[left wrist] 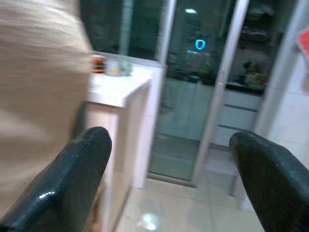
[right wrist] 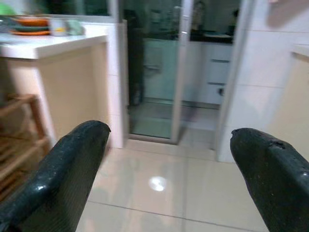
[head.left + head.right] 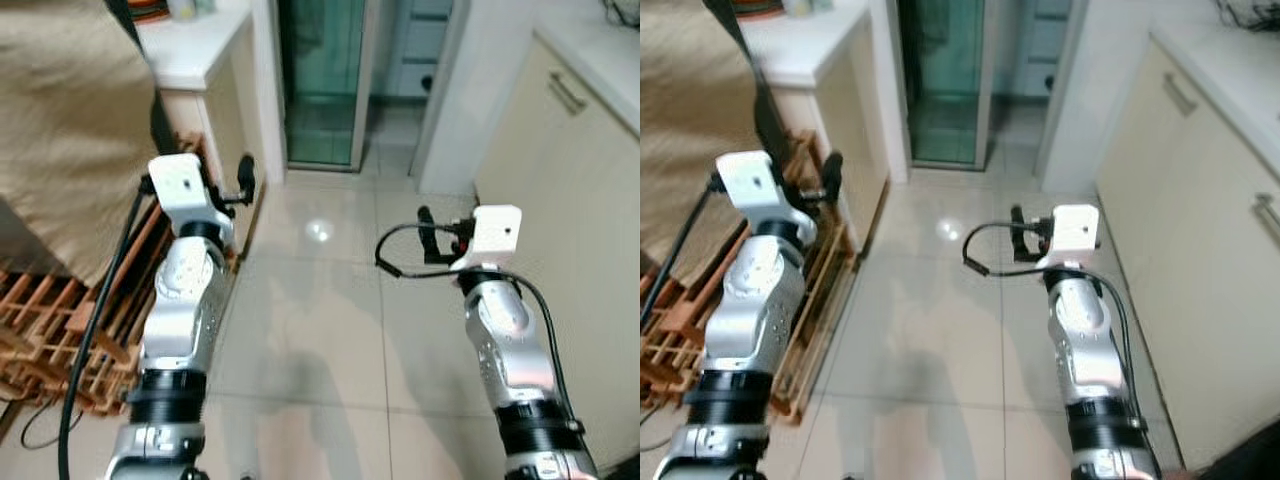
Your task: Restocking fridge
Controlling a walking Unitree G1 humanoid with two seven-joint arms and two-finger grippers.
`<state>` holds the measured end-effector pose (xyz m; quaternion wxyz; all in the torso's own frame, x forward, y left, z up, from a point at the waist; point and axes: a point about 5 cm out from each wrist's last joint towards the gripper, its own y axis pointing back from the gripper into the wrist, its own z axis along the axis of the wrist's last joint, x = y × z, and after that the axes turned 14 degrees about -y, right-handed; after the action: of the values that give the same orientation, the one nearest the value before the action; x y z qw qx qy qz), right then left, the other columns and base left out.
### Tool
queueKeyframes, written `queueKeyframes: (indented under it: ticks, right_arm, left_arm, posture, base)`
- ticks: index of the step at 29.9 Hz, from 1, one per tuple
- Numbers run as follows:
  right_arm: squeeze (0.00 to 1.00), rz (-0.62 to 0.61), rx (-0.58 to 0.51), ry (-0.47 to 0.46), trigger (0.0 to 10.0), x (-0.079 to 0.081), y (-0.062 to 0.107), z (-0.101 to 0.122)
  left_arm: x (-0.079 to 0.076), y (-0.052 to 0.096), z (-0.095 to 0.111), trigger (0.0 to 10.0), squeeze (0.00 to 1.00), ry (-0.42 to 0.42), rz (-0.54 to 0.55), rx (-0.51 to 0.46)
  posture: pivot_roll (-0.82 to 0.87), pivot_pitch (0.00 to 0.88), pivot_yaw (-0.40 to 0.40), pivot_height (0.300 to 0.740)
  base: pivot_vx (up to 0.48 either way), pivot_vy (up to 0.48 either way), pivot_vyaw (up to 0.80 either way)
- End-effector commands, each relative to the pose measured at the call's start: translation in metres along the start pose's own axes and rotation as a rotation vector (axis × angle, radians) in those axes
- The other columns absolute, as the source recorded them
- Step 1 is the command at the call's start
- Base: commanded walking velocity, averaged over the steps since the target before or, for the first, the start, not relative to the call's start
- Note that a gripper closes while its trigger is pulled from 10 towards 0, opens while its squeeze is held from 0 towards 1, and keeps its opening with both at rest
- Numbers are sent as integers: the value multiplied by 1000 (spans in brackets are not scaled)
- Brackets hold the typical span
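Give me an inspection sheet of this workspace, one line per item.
Surface: glossy tiled floor with a light glare.
Job's things: nothing seen; no fridge or stock identifiable.
Clutter: wooden rack on the floor at left; beige cloth hanging over it; dishes on the white counter.
Grippers: left gripper open, empty, raised near the counter; right gripper open, empty, over the floor.
Cables: black cable along the left arm; black loop at the right wrist.
Surroundings: glass sliding door ahead; cream cabinets at right.
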<state>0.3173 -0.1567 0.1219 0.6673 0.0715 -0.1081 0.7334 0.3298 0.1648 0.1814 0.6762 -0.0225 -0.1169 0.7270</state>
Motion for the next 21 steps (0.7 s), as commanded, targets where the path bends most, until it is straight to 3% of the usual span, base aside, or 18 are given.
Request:
queueKeyframes:
  ticks: [1,13,18,21]
  right_arm:
    - [0,23,13,-8,10000,5,-1,-4]
    - [0,35,22,-13,10000,8,1,-7]
    - [0,30,28,-13,10000,6,1,-9]
    - [0,29,31,-14,10000,6,1,-10]
  left_arm:
    - [6,1,0,10000,0,-14,8,0]
    - [5,-2,1,10000,0,-42,-7,-4]
    - [0,-2,0,10000,0,-112,-22,-5]
    - [-4,-1,0,10000,0,-145,-32,-11]
  posture:
    - [-63,0,12,740]
    - [-70,0,15,740]
    - [-70,0,16,740]
    - [-69,0,17,740]
  base:
    - [0,480,0]
    - [0,480,0]
    - [0,480,0]
    - [0,0,0]
